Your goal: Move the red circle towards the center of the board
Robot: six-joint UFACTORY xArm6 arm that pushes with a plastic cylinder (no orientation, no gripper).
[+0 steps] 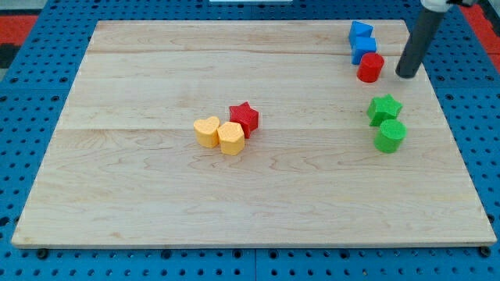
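The red circle (370, 68) stands near the board's upper right, touching the lower of two blue blocks (363, 50); the other blue block (359, 32) is just above. My tip (405, 76) rests on the board a short gap to the right of the red circle, not touching it. The dark rod rises from it to the view's top right.
A red star (244, 119) sits near the board's middle, touching a yellow hexagon-like block (230, 138), with a yellow heart (206, 131) at its left. A green star (383, 108) and a green circle (390, 136) stand at the right. The wooden board (141, 195) lies on a blue pegboard.
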